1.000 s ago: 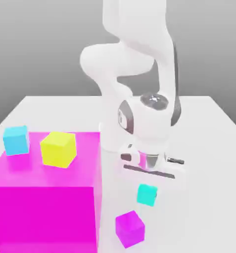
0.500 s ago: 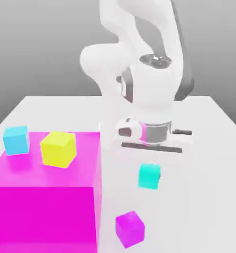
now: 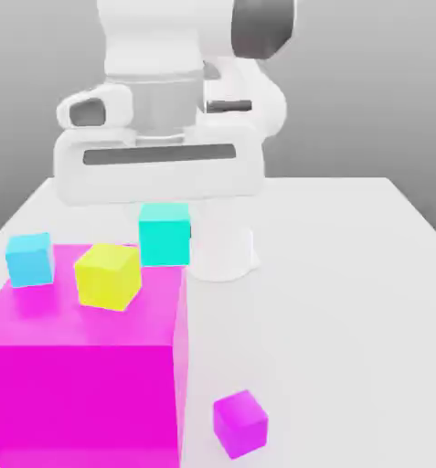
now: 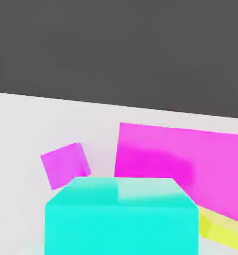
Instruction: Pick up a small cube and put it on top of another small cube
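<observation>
Jaws clenched on the turquoise cube [image 3: 164, 235], which hangs just under the hand; gripper [image 3: 164, 215] has risen from low over the counter [image 3: 349, 274], beside the small magenta cube [image 3: 239, 422], and swung toward the exterior view's left; cube now airborne above the big magenta block's [image 3: 84, 366] far edge, near the yellow cube [image 3: 107, 274]; pick done, placement pending; target probably yellow or sky-blue cube [image 3: 30, 259].

I see my gripper [image 3: 164, 212] now lifted from lower right of centre to upper centre-left, carrying the small cube [image 3: 164, 234] up beside the yellow cube [image 3: 107, 275].
</observation>
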Controlling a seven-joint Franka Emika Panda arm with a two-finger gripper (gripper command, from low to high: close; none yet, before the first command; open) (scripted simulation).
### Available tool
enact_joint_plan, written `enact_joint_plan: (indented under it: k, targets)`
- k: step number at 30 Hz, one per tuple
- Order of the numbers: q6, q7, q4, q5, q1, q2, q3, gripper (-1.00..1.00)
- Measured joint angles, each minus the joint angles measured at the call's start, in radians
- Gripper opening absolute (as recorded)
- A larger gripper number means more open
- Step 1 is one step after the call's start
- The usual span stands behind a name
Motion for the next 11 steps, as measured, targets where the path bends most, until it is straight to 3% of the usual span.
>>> enact_joint_plan:
  k: [2, 5, 6, 11]
  targets:
    - [-0.041, -0.026, -0.002, -0.025, -0.028, -0.016, -0.023, -1.00]
    - [0.049, -0.036, -0.068, -0.030, -0.040, 0.018, -0.038, -1.00]
    - [0.084, -0.039, -0.090, -0.030, -0.042, 0.032, -0.041, 1.00]
    - [0.084, -0.039, -0.090, -0.030, -0.042, 0.032, -0.041, 1.00]
